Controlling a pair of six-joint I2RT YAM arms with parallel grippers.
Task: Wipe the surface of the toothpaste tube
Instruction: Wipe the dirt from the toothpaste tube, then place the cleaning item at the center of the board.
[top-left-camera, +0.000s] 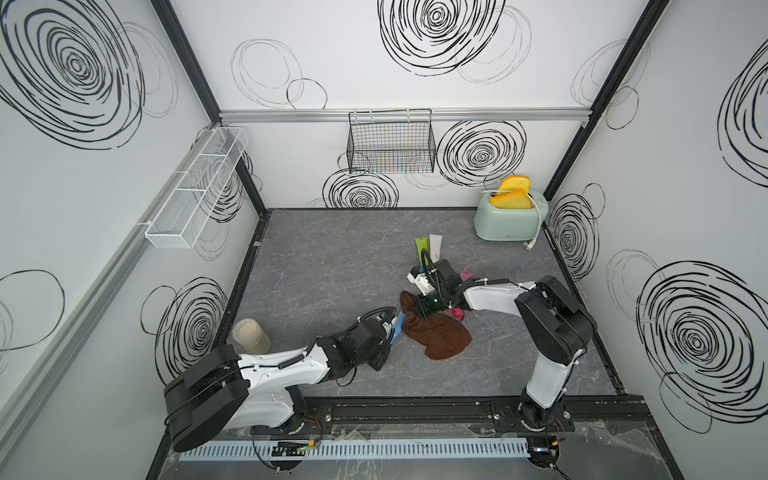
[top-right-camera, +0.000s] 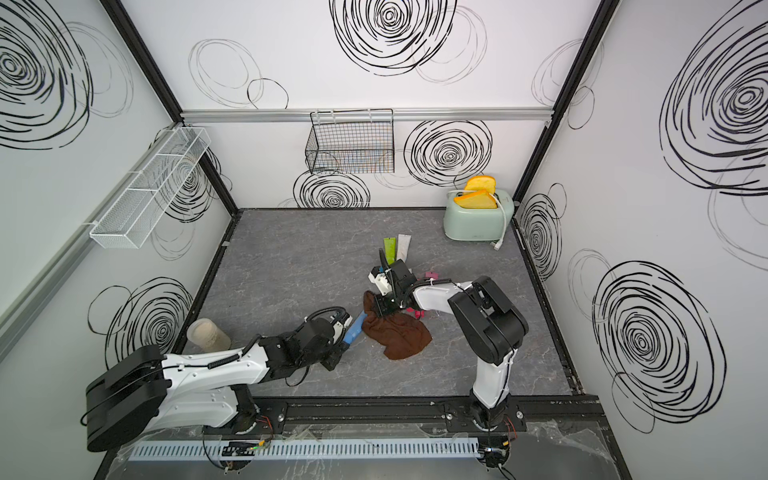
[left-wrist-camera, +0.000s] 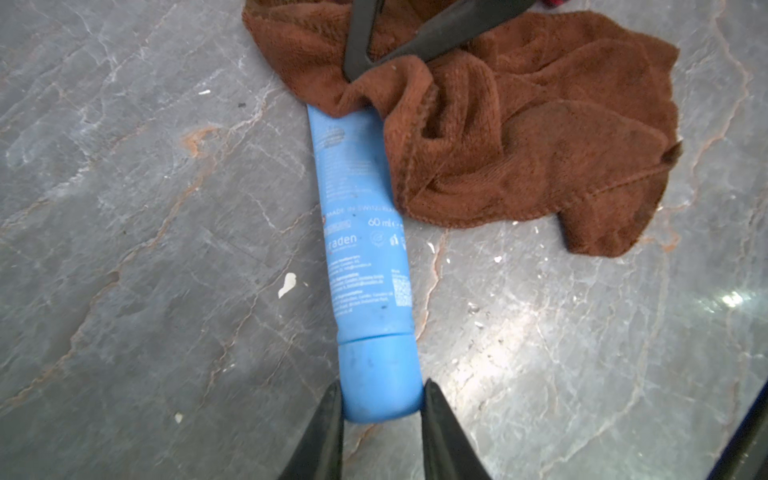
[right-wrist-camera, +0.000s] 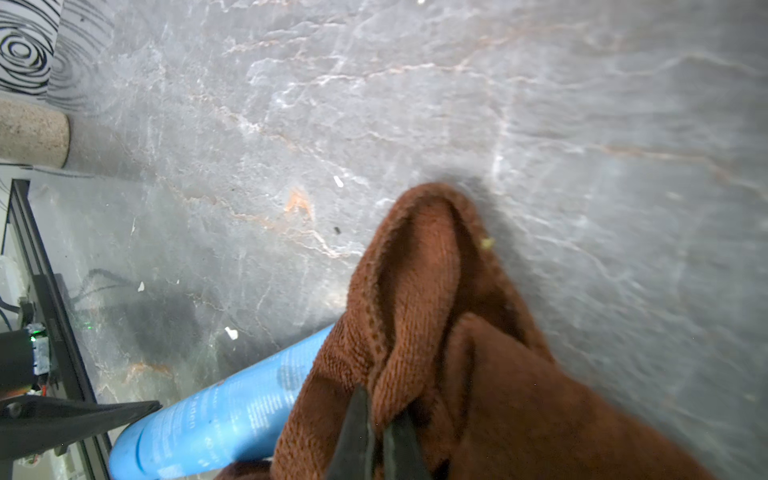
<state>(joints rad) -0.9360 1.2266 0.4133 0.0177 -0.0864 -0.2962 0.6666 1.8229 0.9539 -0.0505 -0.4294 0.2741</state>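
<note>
A blue toothpaste tube (left-wrist-camera: 361, 249) lies flat on the grey marble-look table (top-left-camera: 332, 266). My left gripper (left-wrist-camera: 380, 390) is shut on the tube's cap end, one finger on each side. A brown cloth (left-wrist-camera: 519, 137) is crumpled over the tube's flat far end and spreads beside it. My right gripper (right-wrist-camera: 380, 399) is shut on a raised fold of the cloth (right-wrist-camera: 457, 353), just above the tube (right-wrist-camera: 216, 411). In both top views the tube (top-left-camera: 400, 328) (top-right-camera: 355, 328) sits between the two arms, with the cloth (top-left-camera: 440, 336) (top-right-camera: 399, 336) to its right.
A green tube (top-left-camera: 420, 245) and a white tube (top-left-camera: 435, 245) lie behind the right arm, with small pink items (top-left-camera: 466, 275) beside it. A mint toaster (top-left-camera: 507, 224) stands back right, a jar (top-left-camera: 251, 336) front left. A black wire basket (top-left-camera: 390, 141) and a white mesh rack (top-left-camera: 195, 187) hang on the walls.
</note>
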